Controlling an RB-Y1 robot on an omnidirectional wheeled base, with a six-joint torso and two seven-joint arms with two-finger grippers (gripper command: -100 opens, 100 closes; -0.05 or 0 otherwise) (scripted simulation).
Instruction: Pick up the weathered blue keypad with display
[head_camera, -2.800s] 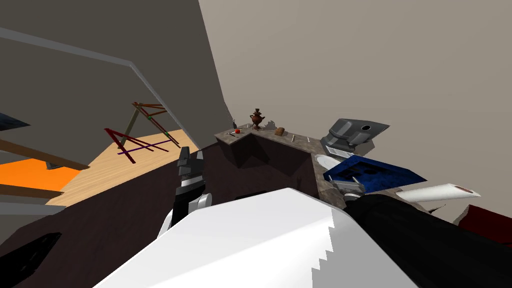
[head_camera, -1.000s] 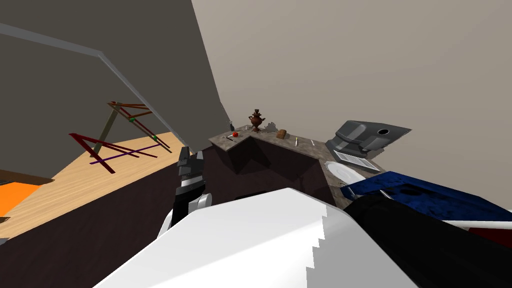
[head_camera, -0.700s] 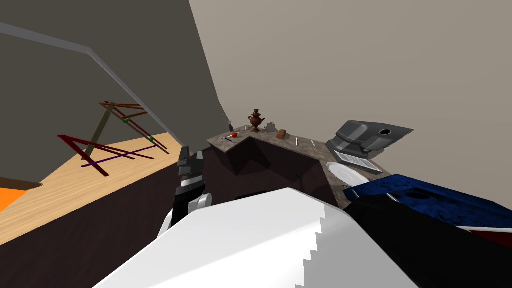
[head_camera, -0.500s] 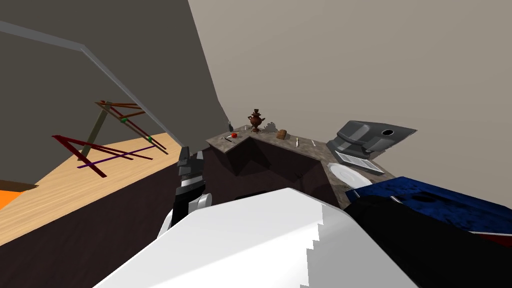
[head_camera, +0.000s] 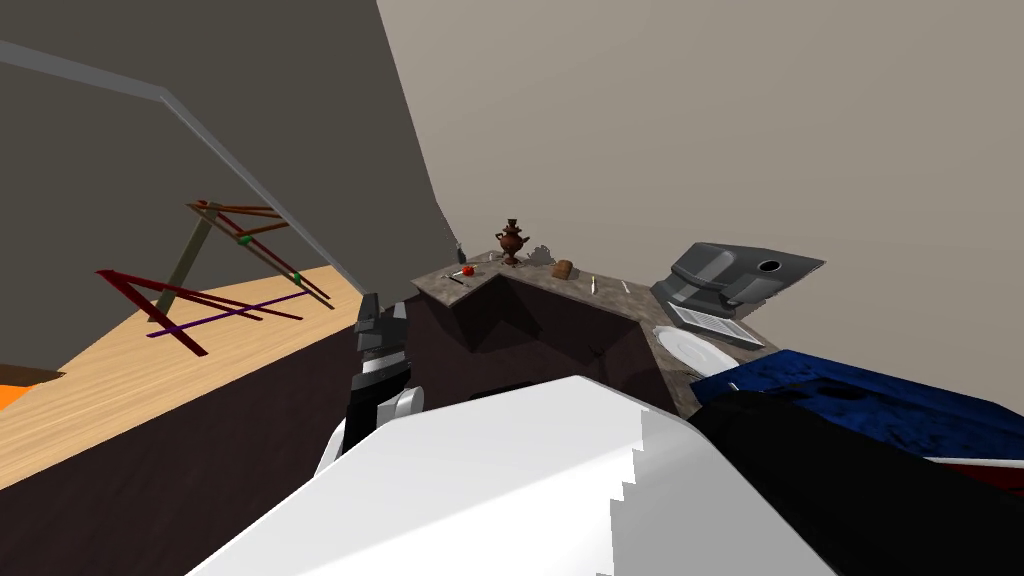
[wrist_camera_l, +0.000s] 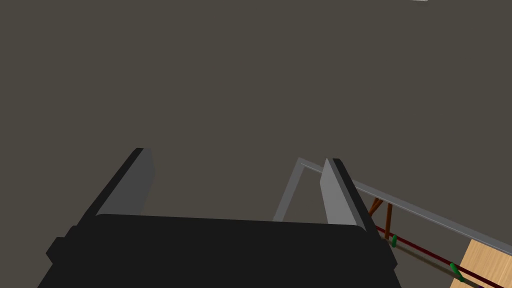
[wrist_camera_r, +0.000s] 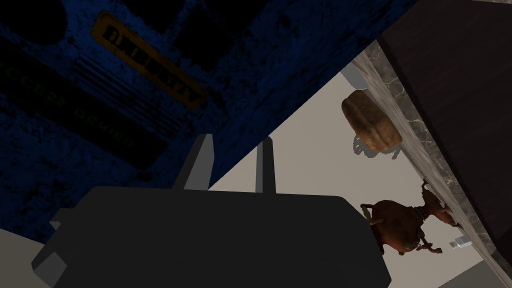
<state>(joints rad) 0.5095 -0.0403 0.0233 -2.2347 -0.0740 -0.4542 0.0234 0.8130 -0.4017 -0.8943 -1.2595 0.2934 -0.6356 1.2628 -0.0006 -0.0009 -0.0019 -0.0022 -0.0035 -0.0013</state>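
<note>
Seen along the right gripper (wrist_camera_r: 235, 141), its two fingers are drawn close together and are closing at the thin edge of the weathered blue keypad (wrist_camera_r: 125, 75). The keypad's scuffed face is showing a yellow label (wrist_camera_r: 150, 60) and a dark display (wrist_camera_r: 75, 107) with faint green characters. In the head view the keypad is sitting at the robot's right, near a white plate (head_camera: 695, 350) on the stone-patterned counter (head_camera: 600, 285). The left gripper (wrist_camera_l: 236, 155) is hovering at the robot's left, fingers spread wide, holding nothing
</note>
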